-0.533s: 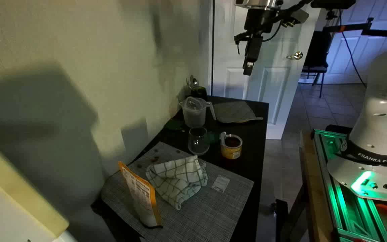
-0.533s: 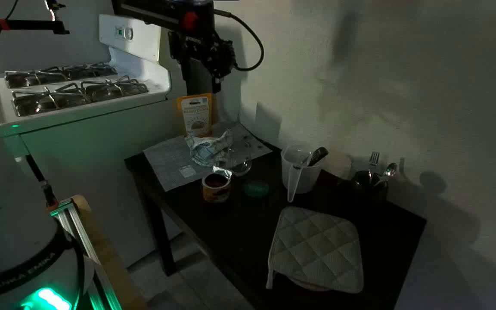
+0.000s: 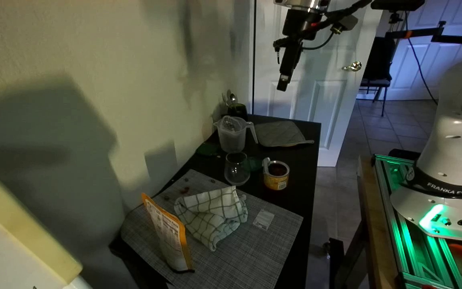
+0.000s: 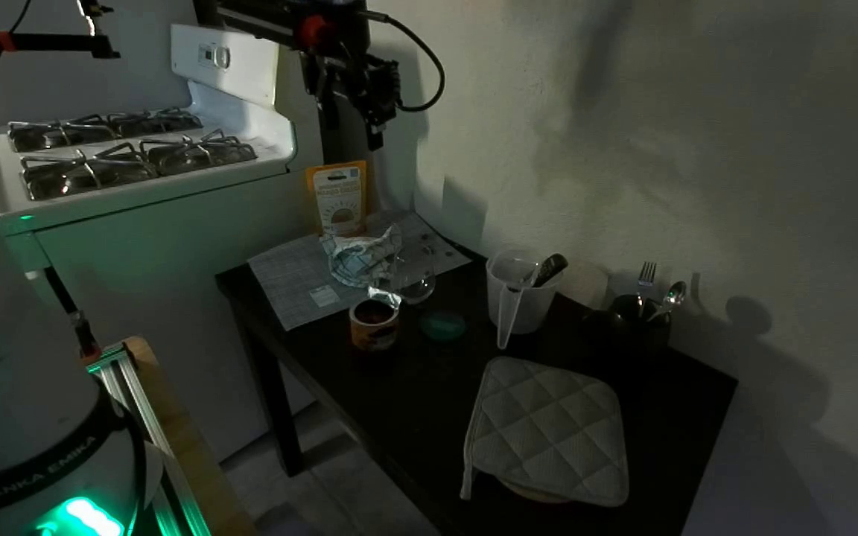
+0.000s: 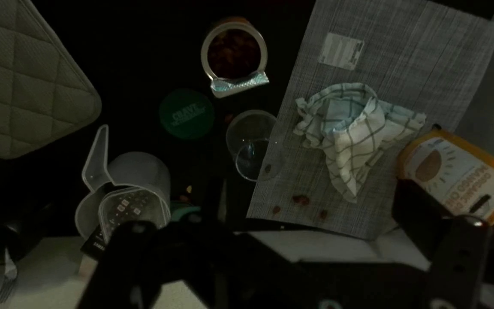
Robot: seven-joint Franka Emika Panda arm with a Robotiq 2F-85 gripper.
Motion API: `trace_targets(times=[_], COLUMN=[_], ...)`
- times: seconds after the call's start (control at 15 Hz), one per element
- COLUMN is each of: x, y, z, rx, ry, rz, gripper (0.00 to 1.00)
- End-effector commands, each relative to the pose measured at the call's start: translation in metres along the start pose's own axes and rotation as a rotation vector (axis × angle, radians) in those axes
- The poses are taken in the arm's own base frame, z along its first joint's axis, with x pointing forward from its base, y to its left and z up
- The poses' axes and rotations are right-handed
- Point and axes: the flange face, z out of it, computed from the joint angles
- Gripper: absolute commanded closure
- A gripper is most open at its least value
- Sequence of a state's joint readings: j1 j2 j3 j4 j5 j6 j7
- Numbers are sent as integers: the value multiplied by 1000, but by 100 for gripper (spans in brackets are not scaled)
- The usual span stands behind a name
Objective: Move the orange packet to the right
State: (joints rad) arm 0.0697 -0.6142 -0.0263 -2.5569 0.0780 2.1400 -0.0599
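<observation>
Dark counter (image 4: 414, 394) lies well below your fingers (image 5: 420, 219), which you hold spread apart. Grey mat (image 5: 435, 51) on it, likewise beneath them. Crumpled checkered cloth (image 5: 354, 133) on the mat; your wrist view shows it past the gap between the fingers. Orange packet (image 5: 453, 171) stands on the mat just beside the cloth, lower than your fingers, one of which partly covers it in that view.

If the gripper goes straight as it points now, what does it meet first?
Probably the grey placemat, between the glass and the checkered cloth; depth is unclear, so either may come first.
</observation>
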Motion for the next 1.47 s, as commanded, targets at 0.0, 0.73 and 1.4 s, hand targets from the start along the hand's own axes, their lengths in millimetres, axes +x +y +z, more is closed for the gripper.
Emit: trace_targets(times=[0.0,0.73,1.4], x=[37,86,133], y=[-45,-154,-222], z=[25,100,174], rx=[-13,29,-57], ry=[50,32,-100], rz=[172,239,543], gripper=[0,0,0])
